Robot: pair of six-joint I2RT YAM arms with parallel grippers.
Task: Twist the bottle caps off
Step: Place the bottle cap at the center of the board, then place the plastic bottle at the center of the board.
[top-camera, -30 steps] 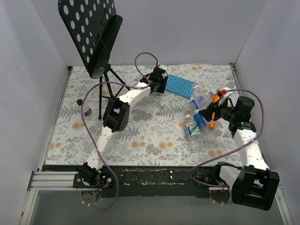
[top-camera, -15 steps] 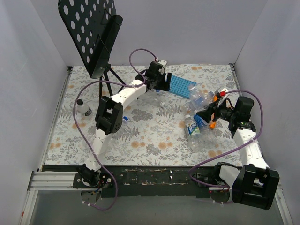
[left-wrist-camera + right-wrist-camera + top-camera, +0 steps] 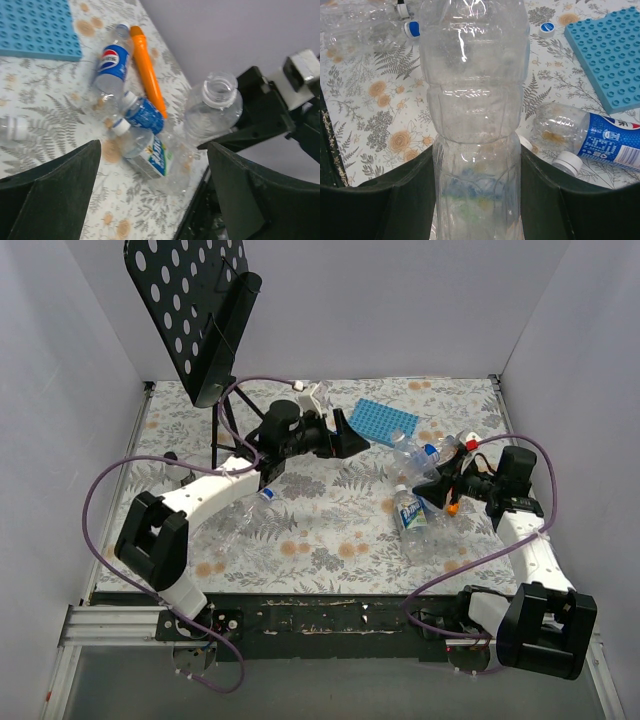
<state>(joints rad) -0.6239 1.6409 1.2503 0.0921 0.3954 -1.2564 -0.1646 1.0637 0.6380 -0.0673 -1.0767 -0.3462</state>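
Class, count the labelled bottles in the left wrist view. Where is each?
3. A clear plastic Pepsi-labelled bottle beside the orange stick; a dark-blue-labelled clear bottle just nearer; a white-and-blue-labelled clear bottle nearest the camera. Others may lie out of view.

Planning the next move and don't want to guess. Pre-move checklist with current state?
1. Right gripper clamped on clear bottle: ok.
2. That bottle's neck open, cap off: ok.
3. Left gripper open and empty: ok.
4. Every cap off: not ok; white caps sit on two others.
5. Orange stick clear of the next pick: cannot tell.
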